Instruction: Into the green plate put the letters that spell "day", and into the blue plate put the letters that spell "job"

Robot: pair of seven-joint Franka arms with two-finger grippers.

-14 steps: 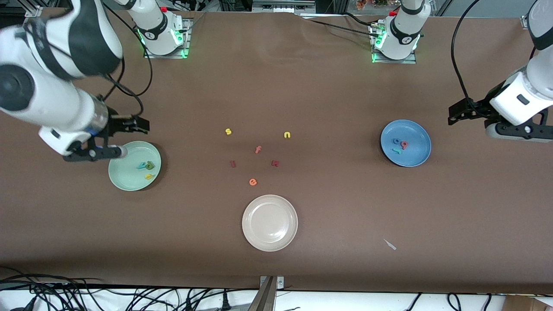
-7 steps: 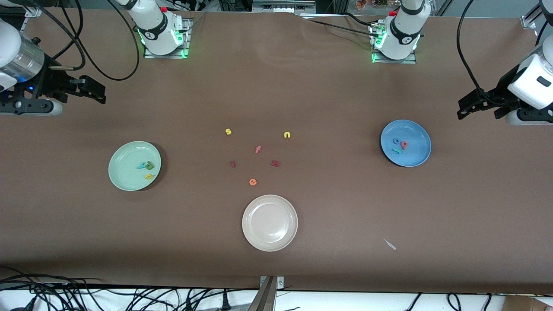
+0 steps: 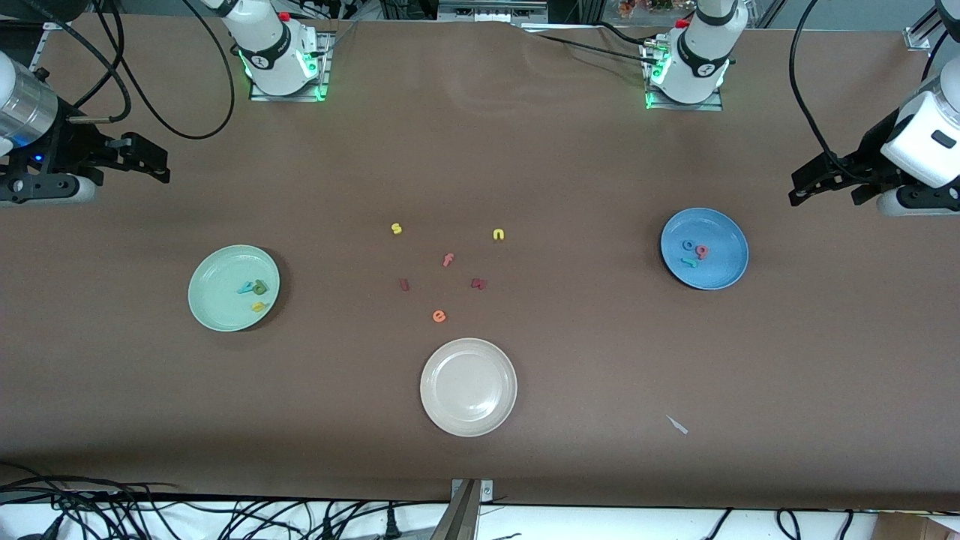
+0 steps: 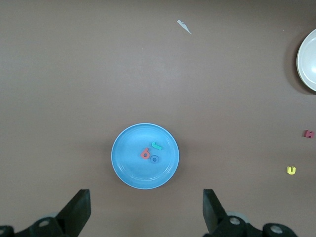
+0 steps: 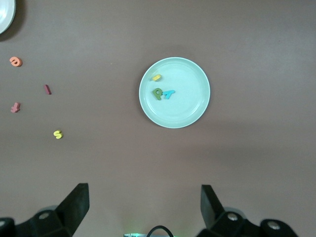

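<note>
The green plate (image 3: 233,288) sat on the brown counter (image 3: 570,165) toward the right arm's end, and inside it lay the olive-green "d" (image 3: 260,286), the teal "y" (image 3: 245,288) touching it, and the yellow "a" (image 3: 258,306) a little apart. The blue plate (image 3: 703,248) sat toward the left arm's end and carried the blue "o" (image 3: 688,244), the salmon-pink "b" (image 3: 702,250) and the teal "j" (image 3: 688,262), close together. The right gripper (image 3: 146,159) hung over bare counter near the edge at its own end, fingers spread wide and holding nothing; the left gripper (image 3: 814,182) was the same over its end, beside the blue plate. The right wrist view showed the "d" (image 5: 157,93) and "y" (image 5: 169,93) shapes more clearly than the front view did. Only the front view showed both plates together, with the cream-white plate (image 3: 468,386) and loose letters such as the yellow "s" (image 3: 396,229) between them.
</note>
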